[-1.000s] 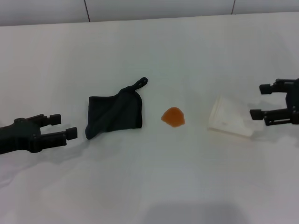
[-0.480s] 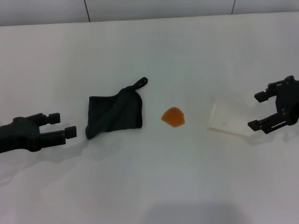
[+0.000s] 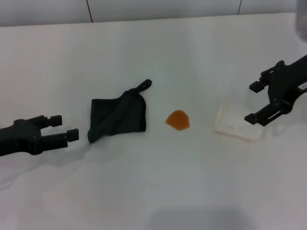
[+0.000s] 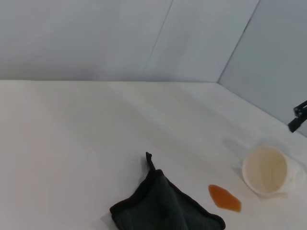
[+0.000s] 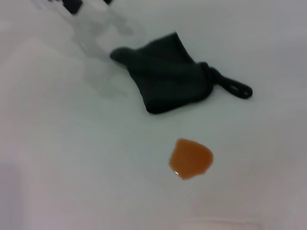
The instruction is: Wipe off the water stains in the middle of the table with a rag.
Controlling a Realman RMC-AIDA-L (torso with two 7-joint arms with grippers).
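The black rag (image 3: 117,118) lies crumpled on the white table (image 3: 153,182), its loop pointing to the far side; it also shows in the wrist views (image 4: 168,208) (image 5: 165,74). An orange water stain (image 3: 178,120) (image 4: 224,198) (image 5: 190,157) sits just right of the rag. My left gripper (image 3: 64,128) hovers above the table to the left of the rag, open and holding nothing. At the right, my right gripper (image 3: 257,102) hangs open and raised above the table, beyond the cup.
A translucent plastic cup (image 3: 236,121) lies on its side right of the stain, mouth towards the stain (image 4: 266,170). A grey wall runs along the table's far edge (image 3: 153,18).
My right gripper has shifted slightly by the cup, tilting as it went. The left gripper, rag, stain and cup have stayed put.
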